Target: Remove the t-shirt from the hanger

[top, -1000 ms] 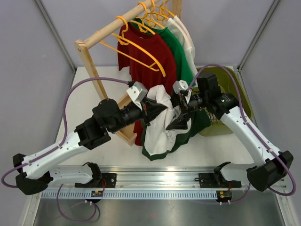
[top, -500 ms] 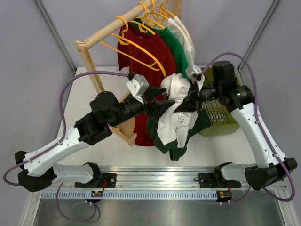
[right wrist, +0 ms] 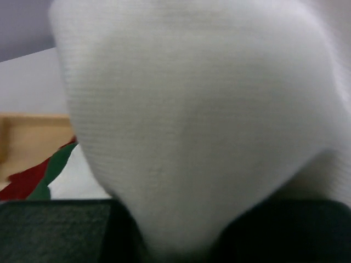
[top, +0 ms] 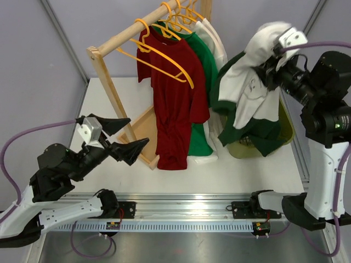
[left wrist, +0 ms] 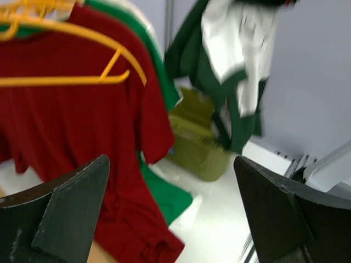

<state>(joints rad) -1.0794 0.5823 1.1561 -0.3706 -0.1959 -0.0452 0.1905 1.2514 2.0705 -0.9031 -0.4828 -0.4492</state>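
Note:
The t-shirt (top: 245, 90), white with dark green sleeves, hangs high at the right from my right gripper (top: 270, 59), which is shut on its white cloth. That cloth (right wrist: 192, 120) fills the right wrist view, and the gripper (right wrist: 175, 235) shows only as dark fingers (right wrist: 55, 230) at the bottom. An empty orange-yellow hanger (top: 164, 56) hangs on the wooden rail in front of a red tee. My left gripper (top: 137, 131) is at the left, open and holding nothing. The left wrist view has this gripper (left wrist: 173, 213), the hanger (left wrist: 66, 80) and the t-shirt (left wrist: 236, 49) far off.
On the wooden rack (top: 107, 76) hang a red tee (top: 173, 104), a green tee (top: 200, 66) and a white shirt (top: 216, 44). An olive bin (top: 286, 127) stands under the hanging t-shirt, and it also shows as the bin (left wrist: 200, 148) in the left wrist view.
The left gripper let go of the t-shirt, opened and drew back to the left. The right gripper closed on the t-shirt and carried it up and to the right, over the bin.

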